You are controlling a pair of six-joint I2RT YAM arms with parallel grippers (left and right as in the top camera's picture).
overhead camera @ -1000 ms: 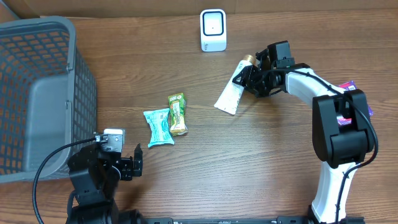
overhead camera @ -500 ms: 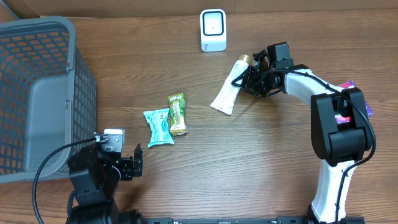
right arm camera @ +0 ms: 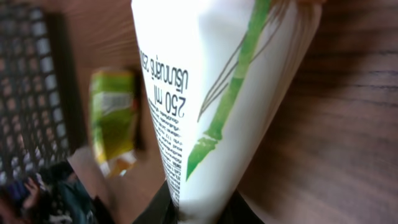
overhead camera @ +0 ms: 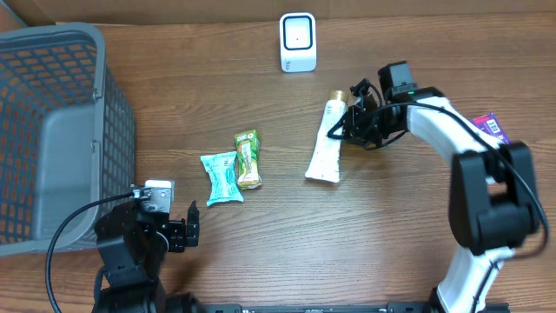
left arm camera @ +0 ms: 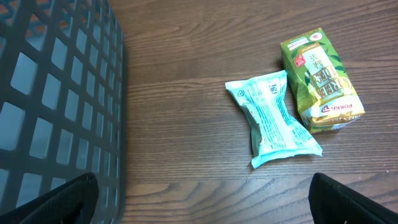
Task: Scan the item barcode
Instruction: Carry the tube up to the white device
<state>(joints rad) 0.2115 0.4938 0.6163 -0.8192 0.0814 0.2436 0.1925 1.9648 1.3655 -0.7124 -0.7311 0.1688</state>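
A white tube (overhead camera: 327,143) with a gold cap and green bamboo print is held up off the wooden table, cap toward the white scanner (overhead camera: 298,42). My right gripper (overhead camera: 349,123) is shut on the tube's middle, at its side edge. In the right wrist view the tube (right arm camera: 211,81) fills the frame, pinched between the right gripper (right arm camera: 200,213) jaws, printed text facing the camera. No barcode shows on it. My left gripper (overhead camera: 192,228) stands open at the front left; in its own view the left gripper (left arm camera: 202,208) has bare wood between its fingers.
A teal packet (overhead camera: 221,177) and a green carton (overhead camera: 248,159) lie side by side mid-table, also seen as teal packet (left arm camera: 273,118) and green carton (left arm camera: 318,81). A grey mesh basket (overhead camera: 52,130) fills the left. A purple pack (overhead camera: 489,125) lies at the far right.
The right gripper has closed on the tube. The tube has swung from a slant to nearly straight, its flat end moving right and toward the front.
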